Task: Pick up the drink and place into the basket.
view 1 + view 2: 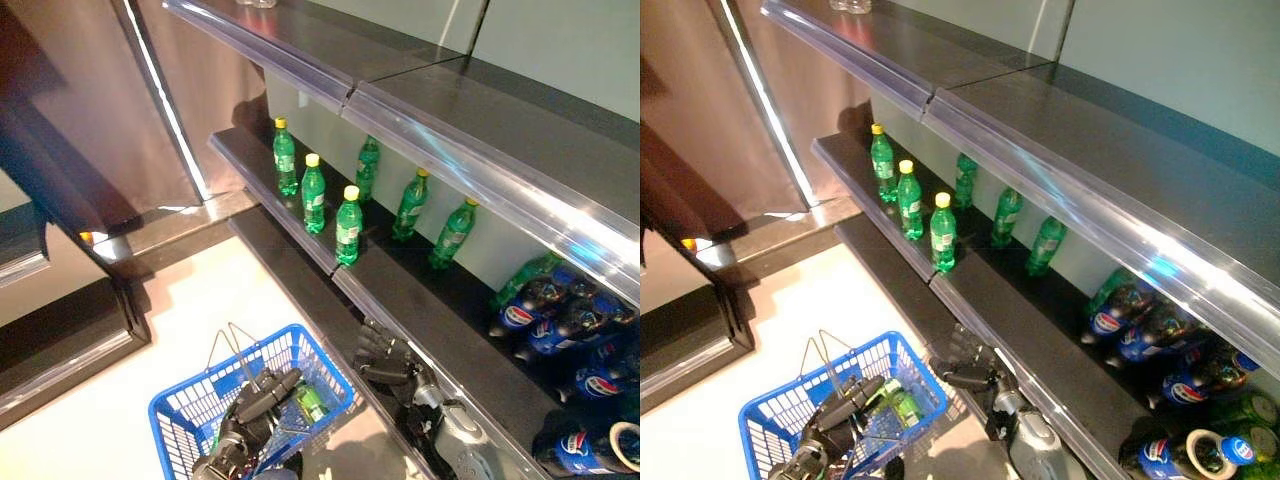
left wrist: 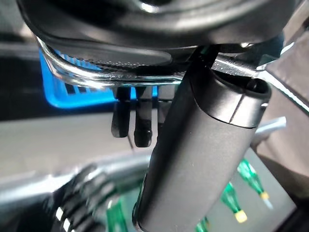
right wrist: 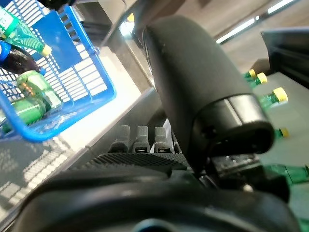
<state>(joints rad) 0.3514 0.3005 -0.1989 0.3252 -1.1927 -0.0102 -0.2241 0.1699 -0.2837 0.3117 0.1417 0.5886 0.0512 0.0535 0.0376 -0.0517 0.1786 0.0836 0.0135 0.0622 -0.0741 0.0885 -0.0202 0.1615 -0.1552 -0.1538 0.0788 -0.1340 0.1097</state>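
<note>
Right hand (image 1: 385,357) hangs empty, fingers relaxed, by the lower shelf edge at 5 o'clock; left hand (image 1: 262,397) grips the basket (image 1: 180,410) handle. Drinks (image 1: 348,226) stand at 12. Reaching up could topple the close-set bottles.

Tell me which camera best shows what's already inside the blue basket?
The right wrist view: green bottles lie in plain sight in the blue basket. Both eye views show one green bottle behind the left hand; the left wrist view shows no more of the basket than its wall.
</note>
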